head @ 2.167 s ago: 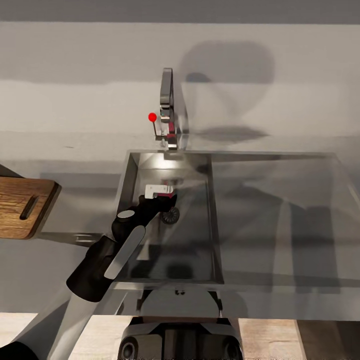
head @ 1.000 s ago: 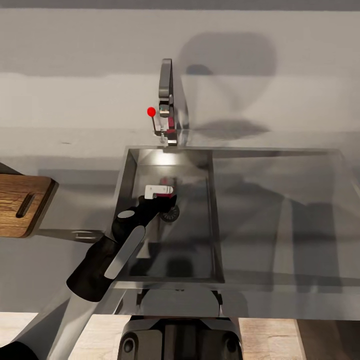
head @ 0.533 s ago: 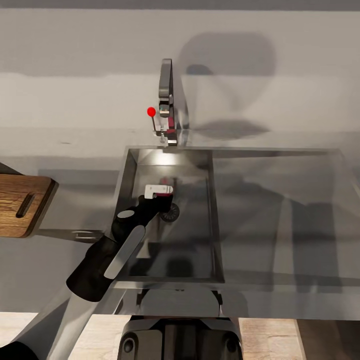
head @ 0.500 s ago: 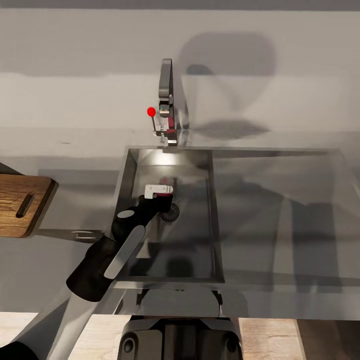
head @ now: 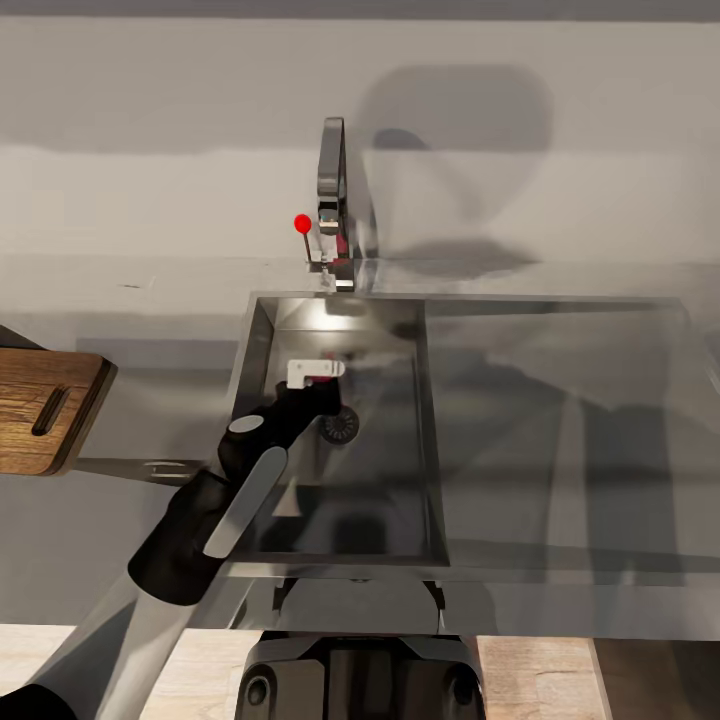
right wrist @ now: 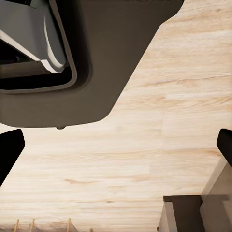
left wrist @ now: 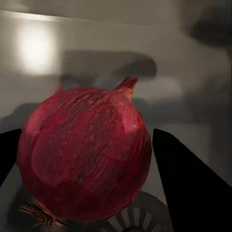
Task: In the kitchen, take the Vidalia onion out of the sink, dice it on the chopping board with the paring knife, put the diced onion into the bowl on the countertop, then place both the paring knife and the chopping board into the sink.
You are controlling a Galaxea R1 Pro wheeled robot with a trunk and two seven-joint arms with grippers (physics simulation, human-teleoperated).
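reaching into the rectangular stainless-steel sink [head: 262, 330], left gripper [left wrist: 87, 193] has its fingers [left wrist: 186, 181] closed on the round dark-red onion [left wrist: 84, 154] beside the round drain. best to lift straight. right fingers [right wrist: 9, 152] spread, empty.

— What sort of place is this?
— A kitchen: a stainless-steel sink [head: 430, 420] with a round drain [head: 340, 425] is set into a smooth grey countertop [head: 130, 300].
— Anything else that says so?
— A chrome tap [head: 333, 195] with a red knob [head: 301, 222] stands at the far rim, a wooden chopping board [head: 45, 410] lies to the left, and pale wood floor [right wrist: 159, 159] runs below
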